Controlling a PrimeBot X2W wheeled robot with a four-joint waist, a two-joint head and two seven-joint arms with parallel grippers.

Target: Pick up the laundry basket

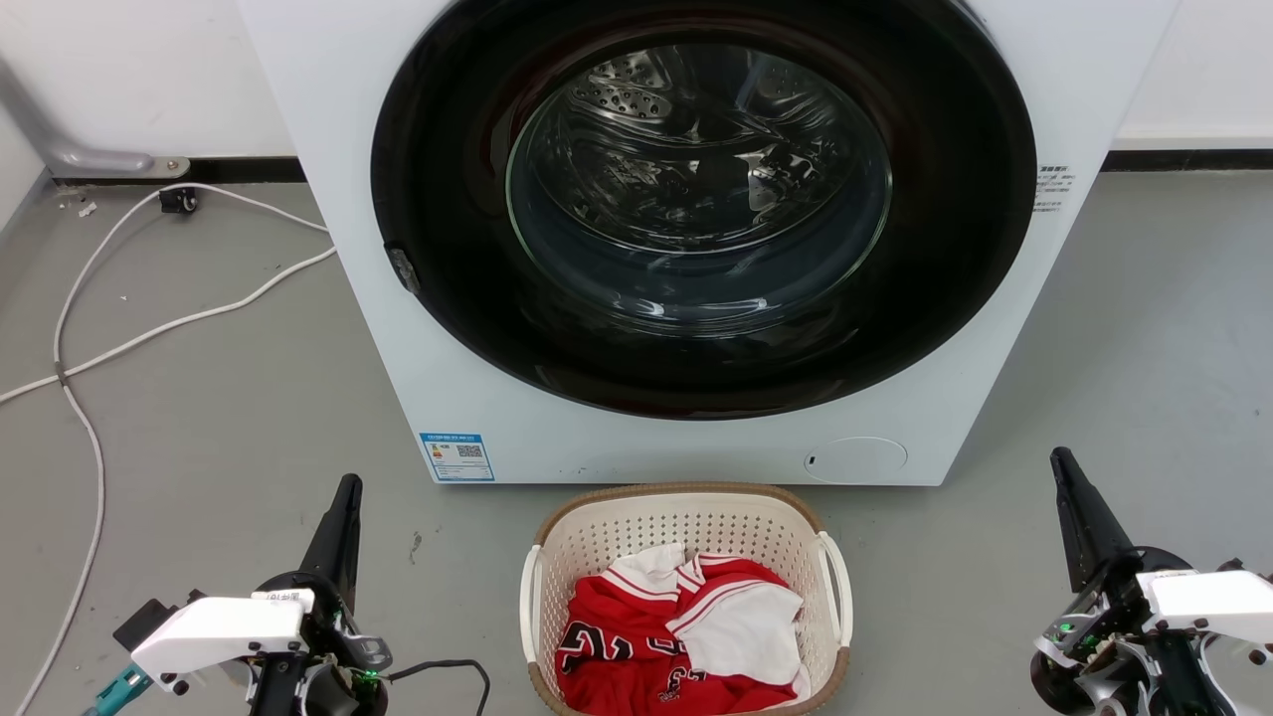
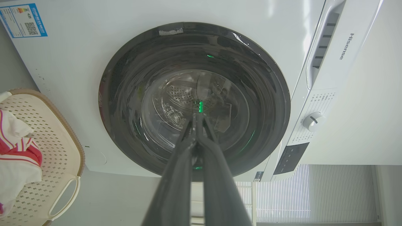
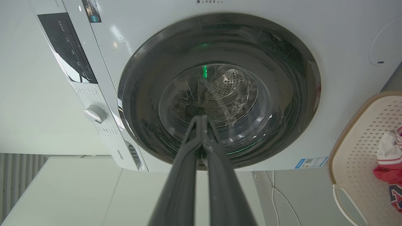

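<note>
Cream laundry basket [image 1: 617,537] on grey floor [image 1: 199,428] at six o'clock, red and white clothes [image 1: 686,636] inside, white washing machine [image 1: 557,438] just behind at twelve, left gripper [image 1: 349,487] at eight, right gripper [image 1: 1060,459] at four, both with fingers pressed together, well apart from basket.

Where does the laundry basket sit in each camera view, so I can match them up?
Head view: laundry basket at bottom centre, in front of the washing machine.
Left wrist view: at the left edge, lower half.
Right wrist view: at the right edge, lower half.
Shared landmark: the machine's round dark door.
</note>
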